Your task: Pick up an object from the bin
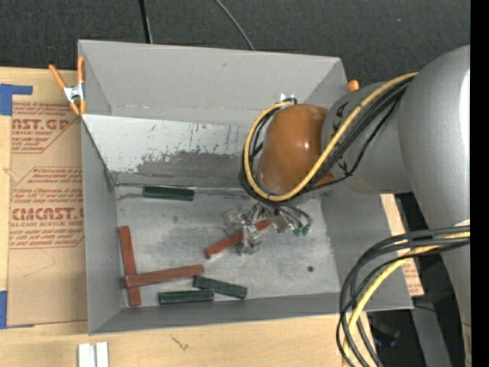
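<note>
Claw low at mid-floor of bin, fingers closed on one end of a red-brown stick; its other end points front-left, tilted. Two more red sticks lie at left, two dark green sticks at front, close together.

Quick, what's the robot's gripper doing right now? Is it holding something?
The gripper is closed on the red-brown stick in the middle of the bin.
</note>
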`<state>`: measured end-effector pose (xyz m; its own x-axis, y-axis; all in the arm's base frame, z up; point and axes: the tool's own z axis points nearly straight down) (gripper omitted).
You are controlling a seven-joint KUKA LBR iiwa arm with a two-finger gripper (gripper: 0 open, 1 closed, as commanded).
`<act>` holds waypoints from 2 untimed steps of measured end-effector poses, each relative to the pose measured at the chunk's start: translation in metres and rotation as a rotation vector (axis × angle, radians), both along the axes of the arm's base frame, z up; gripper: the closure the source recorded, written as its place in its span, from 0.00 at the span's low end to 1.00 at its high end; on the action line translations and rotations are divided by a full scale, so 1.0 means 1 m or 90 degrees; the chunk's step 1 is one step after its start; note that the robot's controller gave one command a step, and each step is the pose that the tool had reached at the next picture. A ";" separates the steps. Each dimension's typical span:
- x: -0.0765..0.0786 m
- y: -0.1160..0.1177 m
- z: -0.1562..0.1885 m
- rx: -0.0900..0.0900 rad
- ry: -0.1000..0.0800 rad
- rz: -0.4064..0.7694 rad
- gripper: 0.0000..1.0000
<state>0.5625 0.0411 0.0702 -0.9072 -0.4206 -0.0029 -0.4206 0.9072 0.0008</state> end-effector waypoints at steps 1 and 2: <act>0.000 0.000 0.000 0.000 0.000 0.000 1.00; -0.011 0.014 0.016 -0.002 0.005 0.052 1.00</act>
